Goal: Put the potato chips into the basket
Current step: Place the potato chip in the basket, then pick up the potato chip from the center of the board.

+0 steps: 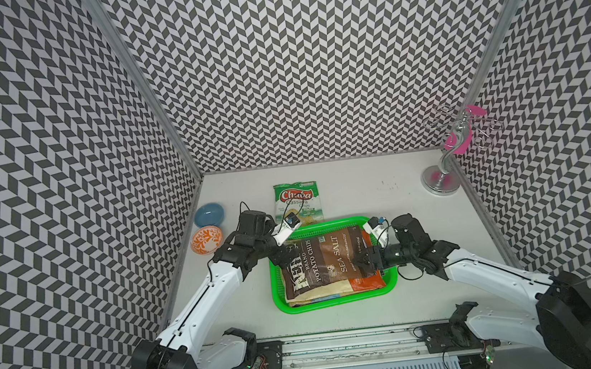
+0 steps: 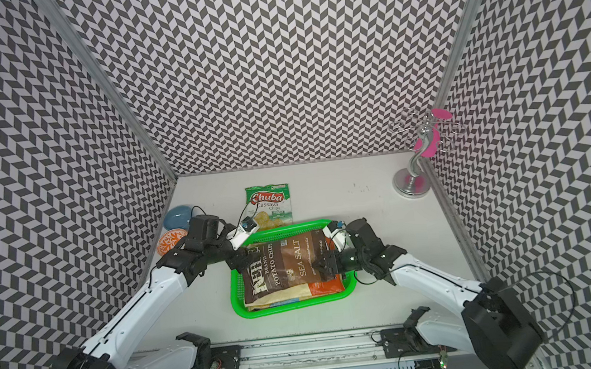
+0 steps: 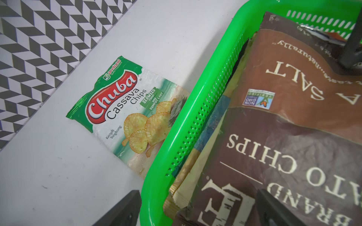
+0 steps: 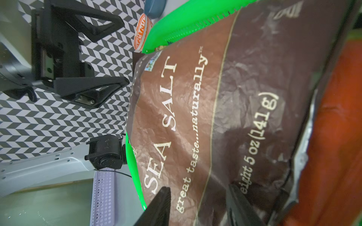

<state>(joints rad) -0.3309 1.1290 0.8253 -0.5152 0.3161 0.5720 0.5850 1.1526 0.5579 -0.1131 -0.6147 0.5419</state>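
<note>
In both top views we see the basket [image 1: 276, 292] [image 2: 237, 300] in the middle of the table [image 1: 370, 200], stacked with potato chips [image 1: 334, 282]: the brown SEA SALT bag [image 1: 325, 264] lies on top, an orange bag [image 1: 368, 283] peeks out beneath it on the right, and pale bag edges [image 1: 317, 298] show along the near rim. The Chuba bag [image 1: 296, 202] lies flat on the table just behind the basket. Our left wrist view adds what the top views hide: the Chuba bag [image 3: 125, 109] runs right up to the basket's far wall, which covers its end, and a blue bag edge [image 3: 217, 117] sits among the layers inside. The left gripper [image 1: 284, 255] hovers over the basket's far left corner; the right wrist view shows its fingers [image 4: 98, 82] spread wide with nothing between them. The right gripper [image 1: 363, 260] sits over the brown bag's right end, and only its own wrist view shows the fingers [image 4: 160, 203] standing apart above the bag's face, nothing pinched; whether they touch it we cannot tell. A blue bowl [image 1: 209, 215] and an orange bowl [image 1: 206, 239] stand at the table's left edge, and a silver stand [image 1: 440, 181] at the far right appears in the top views alone.
</note>
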